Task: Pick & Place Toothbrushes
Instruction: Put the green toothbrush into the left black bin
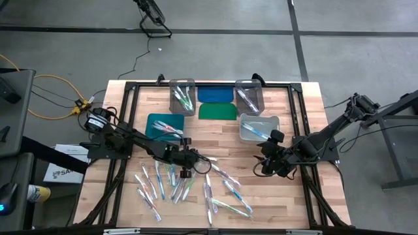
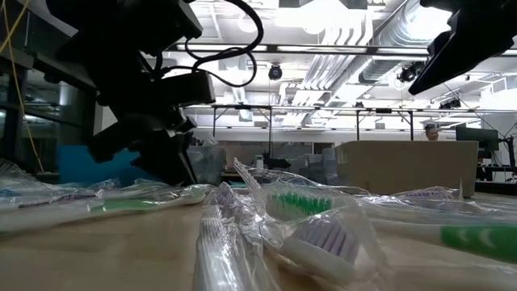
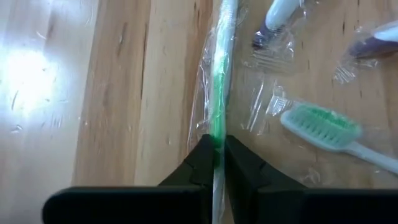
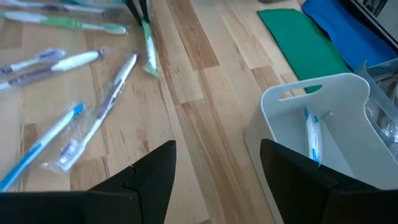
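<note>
Several wrapped toothbrushes [image 1: 215, 196] lie scattered on the near half of the wooden table [image 1: 307, 98]. My left gripper [image 1: 192, 160] is down among them, shut on a green-and-white toothbrush [image 3: 219, 93] in a clear wrapper. The same toothbrush [image 4: 148, 46] shows in the right wrist view, reaching out from that gripper. My right gripper [image 4: 214, 180] hangs open above the table beside a white bin [image 4: 323, 93] that holds a blue toothbrush [image 4: 311, 137]. My left gripper pinches the green stretch of the toothbrush's shaft [image 3: 217, 134] between its two fingers, through the clear wrapper. The fingers slant down from the table's left side, and the toothbrush runs on ahead of them. Its far part [image 3: 227, 25] lies on the table.
Two clear bins [image 1: 183, 94] [image 1: 248, 94] stand at the far edge with a blue lid [image 1: 215, 94] and a green lid [image 1: 217, 111] between them. A teal bin [image 1: 163, 126] stands left of centre. Another green-bristled toothbrush [image 3: 323, 121] lies close to the held one.
</note>
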Robot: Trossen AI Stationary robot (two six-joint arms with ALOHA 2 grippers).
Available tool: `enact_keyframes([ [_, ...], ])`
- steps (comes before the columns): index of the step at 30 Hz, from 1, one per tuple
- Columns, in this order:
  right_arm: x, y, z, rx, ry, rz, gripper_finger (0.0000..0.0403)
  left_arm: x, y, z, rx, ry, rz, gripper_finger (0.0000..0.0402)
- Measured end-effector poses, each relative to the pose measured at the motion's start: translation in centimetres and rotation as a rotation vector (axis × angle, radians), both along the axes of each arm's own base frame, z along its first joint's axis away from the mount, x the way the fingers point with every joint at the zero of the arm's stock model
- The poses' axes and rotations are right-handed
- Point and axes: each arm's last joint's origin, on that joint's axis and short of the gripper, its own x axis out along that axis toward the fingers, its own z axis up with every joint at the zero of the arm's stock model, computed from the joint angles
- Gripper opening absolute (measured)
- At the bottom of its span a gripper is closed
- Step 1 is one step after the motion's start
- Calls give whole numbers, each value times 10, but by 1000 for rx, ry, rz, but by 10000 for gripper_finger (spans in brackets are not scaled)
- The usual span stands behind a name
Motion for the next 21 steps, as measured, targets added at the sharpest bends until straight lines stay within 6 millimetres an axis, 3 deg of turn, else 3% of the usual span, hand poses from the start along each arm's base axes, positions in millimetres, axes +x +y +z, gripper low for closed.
enact_keyframes([
  [6,5,0,0,-58,-29,5,226,-1,6,21,58,-62,-73,1],
  [16,15,-16,2,-121,-36,-60,226,-9,23,108,220,-240,-273,1],
  [21,20,-25,2,-109,-33,-89,226,-13,38,121,259,-192,-282,1],
])
